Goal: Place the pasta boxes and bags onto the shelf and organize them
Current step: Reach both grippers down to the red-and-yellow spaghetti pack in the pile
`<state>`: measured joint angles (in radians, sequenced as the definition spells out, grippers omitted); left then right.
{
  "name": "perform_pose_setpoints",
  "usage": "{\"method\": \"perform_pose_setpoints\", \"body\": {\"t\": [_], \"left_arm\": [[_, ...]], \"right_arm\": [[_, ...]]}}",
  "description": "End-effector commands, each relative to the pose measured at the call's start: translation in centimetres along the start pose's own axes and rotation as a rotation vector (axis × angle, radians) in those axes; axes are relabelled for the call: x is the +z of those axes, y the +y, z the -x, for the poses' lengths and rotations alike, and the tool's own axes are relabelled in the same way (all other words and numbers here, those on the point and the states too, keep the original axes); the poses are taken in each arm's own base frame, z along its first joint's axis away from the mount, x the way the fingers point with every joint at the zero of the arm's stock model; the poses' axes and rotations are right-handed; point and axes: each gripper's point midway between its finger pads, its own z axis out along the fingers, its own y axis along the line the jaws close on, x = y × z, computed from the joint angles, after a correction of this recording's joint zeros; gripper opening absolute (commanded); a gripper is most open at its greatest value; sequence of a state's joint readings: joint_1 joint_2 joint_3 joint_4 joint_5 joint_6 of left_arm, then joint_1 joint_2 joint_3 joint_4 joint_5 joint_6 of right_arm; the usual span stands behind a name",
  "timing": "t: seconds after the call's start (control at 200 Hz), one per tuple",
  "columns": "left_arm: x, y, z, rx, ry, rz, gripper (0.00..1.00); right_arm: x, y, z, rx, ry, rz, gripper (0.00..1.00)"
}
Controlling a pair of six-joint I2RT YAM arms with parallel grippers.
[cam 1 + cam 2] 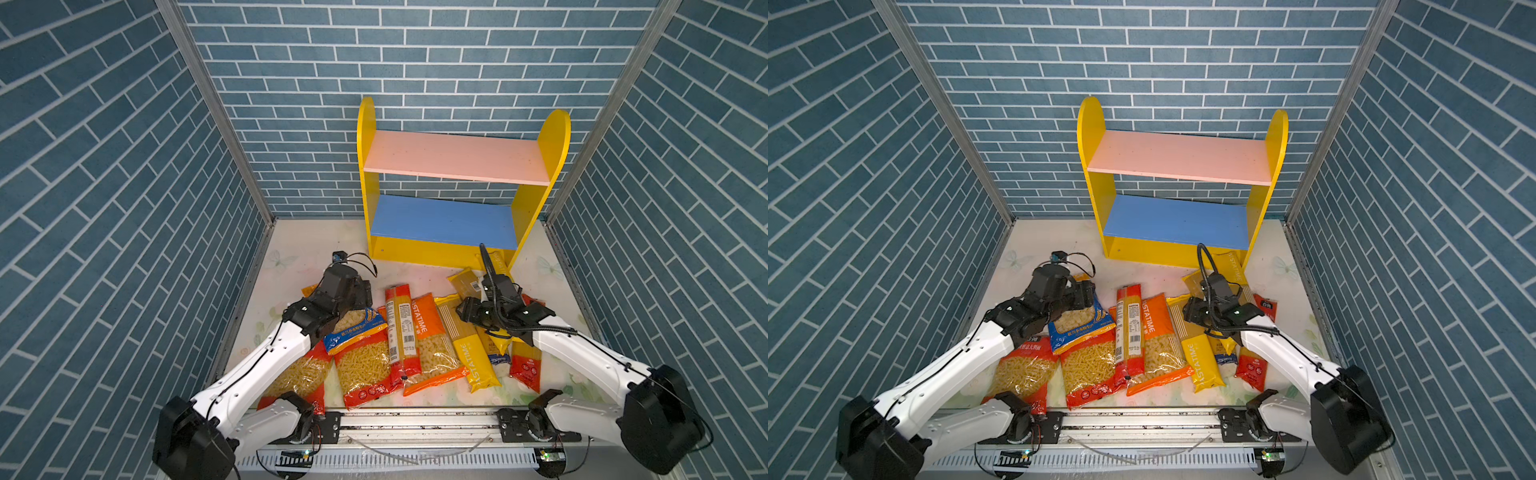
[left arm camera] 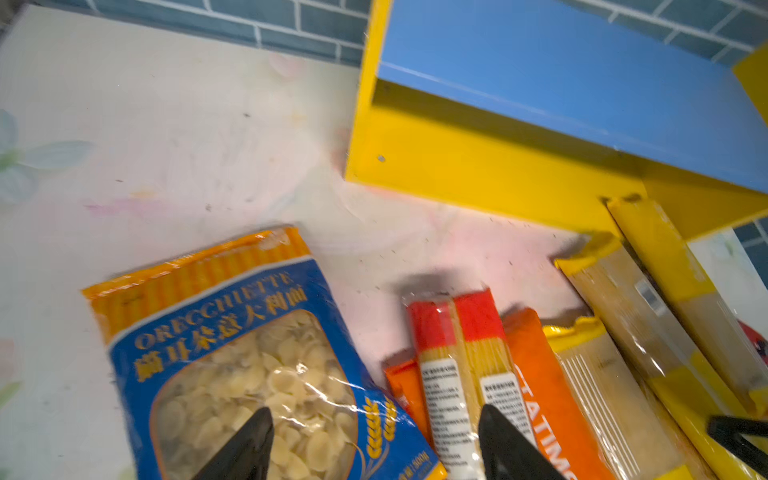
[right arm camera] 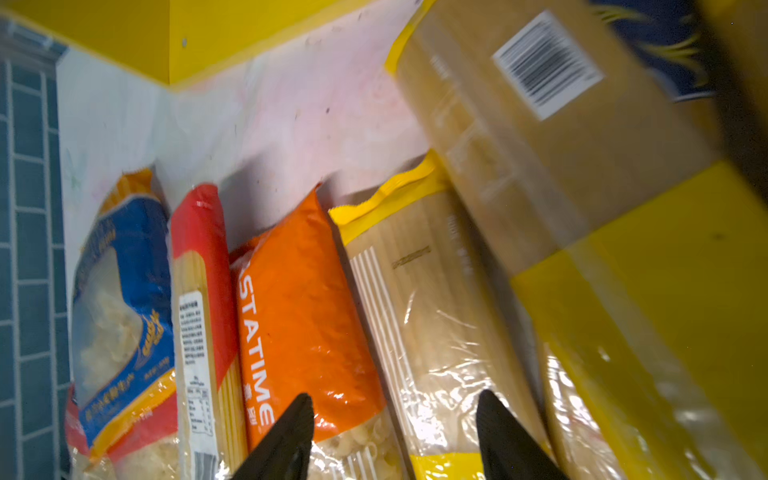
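Observation:
The shelf stands at the back of the table, its pink and blue boards bare. Several pasta packets lie in a row in front of it. My left gripper is open over the blue orecchiette bag. One fingertip is over the bag's window, the other over the red spaghetti pack. My right gripper is open too, one tip over the orange bag, the other over a yellow spaghetti pack. Both top views show the two grippers low over the pile, left gripper and right gripper.
Two red fusilli bags lie near the table's front under the left arm. More long packs lie under the right arm, one reaching the shelf's base. Brick-pattern walls close three sides. A metal rail runs along the front.

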<state>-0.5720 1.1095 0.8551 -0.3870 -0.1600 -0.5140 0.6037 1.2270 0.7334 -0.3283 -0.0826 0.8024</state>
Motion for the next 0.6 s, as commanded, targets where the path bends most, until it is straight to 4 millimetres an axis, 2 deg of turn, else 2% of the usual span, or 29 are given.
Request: {"method": "perform_pose_setpoints", "body": {"t": [0.0,0.14,0.265,0.39,0.595], "left_arm": [[0.7,-1.4,-1.2,-0.004,0.037,-0.02,0.76],[1.7,-3.4,-3.8,0.012,0.117,-0.093,0.71],[2.1,-3.4,-5.5,0.02,0.16,-0.109,0.68],[2.1,-3.2,-6.6,0.022,0.182,-0.121,0.65],[2.4,-4.2,-8.3,-0.025,0.225,-0.206,0.57]], "right_arm": [[0.2,3.0,0.7,0.02,-0.03,0.015,0.58],[1.6,6.8,-1.2,-0.022,0.017,0.063,0.53],[2.8,9.6,-2.7,-0.024,0.065,0.117,0.53],[4.4,10.6,-3.7,0.023,0.099,0.165,0.53],[5.9,11.8,-4.5,0.056,0.153,0.213,0.56]]}}
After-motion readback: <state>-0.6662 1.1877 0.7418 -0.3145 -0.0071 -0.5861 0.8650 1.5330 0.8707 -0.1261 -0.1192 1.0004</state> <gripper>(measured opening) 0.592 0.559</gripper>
